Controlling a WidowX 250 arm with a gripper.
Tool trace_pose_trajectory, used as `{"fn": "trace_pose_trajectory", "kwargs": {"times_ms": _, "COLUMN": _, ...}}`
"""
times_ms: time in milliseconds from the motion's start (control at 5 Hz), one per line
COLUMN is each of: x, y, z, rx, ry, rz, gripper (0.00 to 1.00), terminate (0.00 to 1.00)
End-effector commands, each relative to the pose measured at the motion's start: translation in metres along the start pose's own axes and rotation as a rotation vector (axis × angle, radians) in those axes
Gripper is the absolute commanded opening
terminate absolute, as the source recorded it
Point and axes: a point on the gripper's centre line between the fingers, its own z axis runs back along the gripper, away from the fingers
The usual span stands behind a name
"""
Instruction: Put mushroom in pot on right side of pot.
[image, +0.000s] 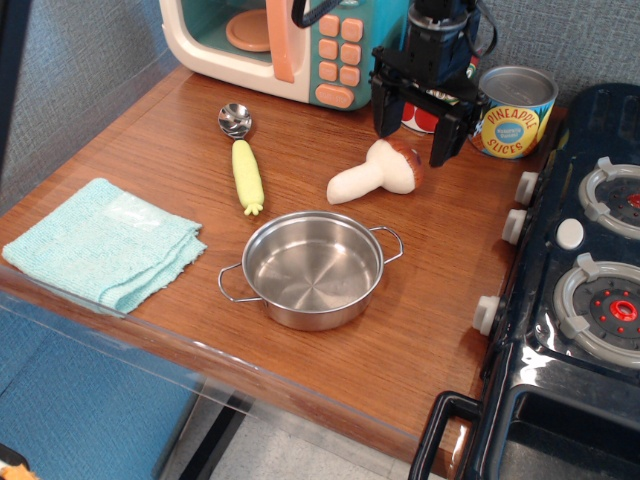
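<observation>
The black gripper (411, 134) hangs over the back of the wooden desk (430, 300), its two fingers (384, 115) spread wide apart and pointing down, with nothing held between them. The mushroom (375, 174) lies on its side on the desk just below and in front of those fingers, its cream stem stretched out toward the left and its reddish-brown cap toward the right, the cap sitting under the gap between the fingers; I cannot tell whether a fingertip touches it. The pot (312, 270) stands nearer the front edge, shiny and with nothing inside, its two wire handles sticking out left and right; the mushroom is just behind it and apart from it. To the left of the mushroom lies a spoon with a yellow corn handle (244, 166), bowl end pointing toward the back. A folded pale blue-green cloth (102, 240) rests at the left front corner. Along the back stands a toy microwave (270, 40), and right of the gripper a pineapple slices can (512, 112); another can behind the gripper is mostly hidden. A black toy stove (580, 270) fills the right side
</observation>
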Motion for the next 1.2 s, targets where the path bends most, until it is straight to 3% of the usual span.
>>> {"fn": "trace_pose_trajectory", "kwargs": {"times_ms": 0, "x": 0.001, "y": 0.011, "z": 0.003, "rx": 0.014, "ry": 0.015, "rz": 0.018, "gripper": 1.0, "terminate": 0.0}}
{"fn": "trace_pose_trajectory", "kwargs": {"times_ms": 200, "x": -0.002, "y": 0.018, "z": -0.001, "rx": 0.0, "ry": 0.028, "rz": 0.061, "gripper": 0.0, "terminate": 0.0}}
{"fn": "trace_pose_trajectory", "kwargs": {"times_ms": 400, "x": -0.003, "y": 0.018, "z": 0.003, "rx": -0.011, "ry": 0.028, "rz": 0.058, "gripper": 0.0, "terminate": 0.0}}
{"fn": "trace_pose_trajectory", "kwargs": {"times_ms": 600, "x": -0.002, "y": 0.007, "z": 0.039, "rx": -0.032, "ry": -0.055, "rz": 0.022, "gripper": 0.0, "terminate": 0.0}}
{"fn": "trace_pose_trajectory", "kwargs": {"times_ms": 800, "x": -0.021, "y": -0.015, "z": 0.092, "rx": -0.033, "ry": -0.181, "rz": -0.042, "gripper": 0.0, "terminate": 0.0}}
{"fn": "trace_pose_trajectory", "kwargs": {"times_ms": 1000, "x": -0.055, "y": -0.035, "z": 0.117, "rx": -0.041, "ry": -0.213, "rz": -0.103, "gripper": 0.0, "terminate": 0.0}}
